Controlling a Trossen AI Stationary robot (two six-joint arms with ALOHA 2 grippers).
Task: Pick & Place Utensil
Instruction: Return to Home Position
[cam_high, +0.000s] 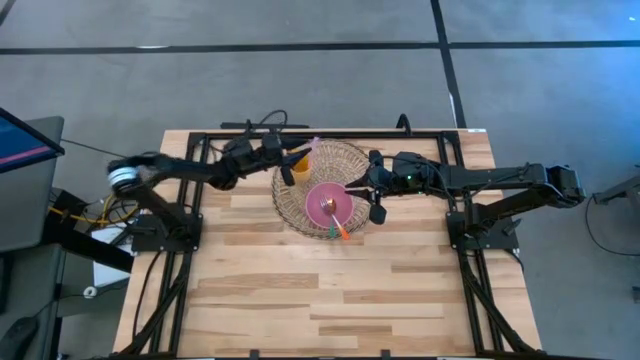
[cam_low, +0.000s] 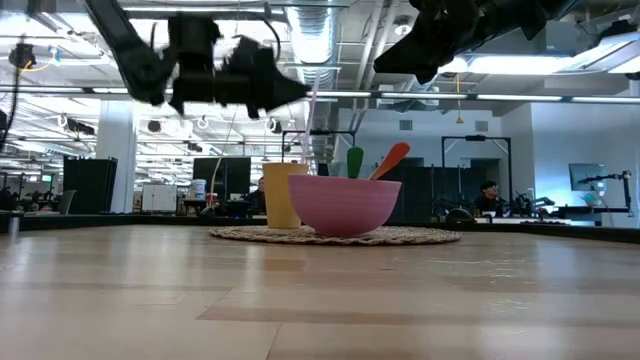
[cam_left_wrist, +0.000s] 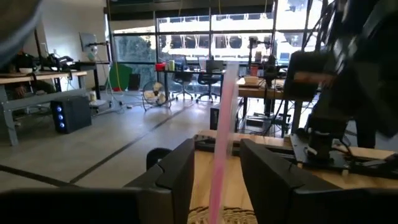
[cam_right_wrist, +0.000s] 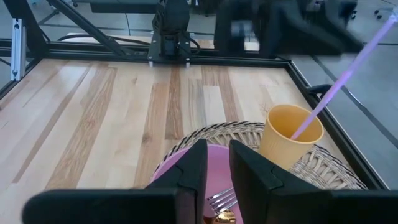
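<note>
A round woven mat (cam_high: 325, 195) lies in the middle of the table. On it stand a pink bowl (cam_high: 330, 205) and a yellow cup (cam_right_wrist: 289, 140). A pink straw (cam_right_wrist: 339, 84) leans in the cup, its lower end inside. My left gripper (cam_left_wrist: 217, 177) is open above the cup, and the straw (cam_left_wrist: 222, 130) rises between its fingers without touching them. A fork (cam_right_wrist: 221, 202) lies in the bowl. My right gripper (cam_right_wrist: 219, 171) hovers above it with a narrow gap between the fingers, holding nothing. Orange (cam_low: 390, 158) and green (cam_low: 355, 160) utensils lean on the bowl's rim.
The black frame rails (cam_high: 330, 132) run along the table's far edge and down both sides by the arm bases. Bare wooden tabletop (cam_high: 320, 290) lies on the near side of the mat. Both arms reach in close over the mat from left and right.
</note>
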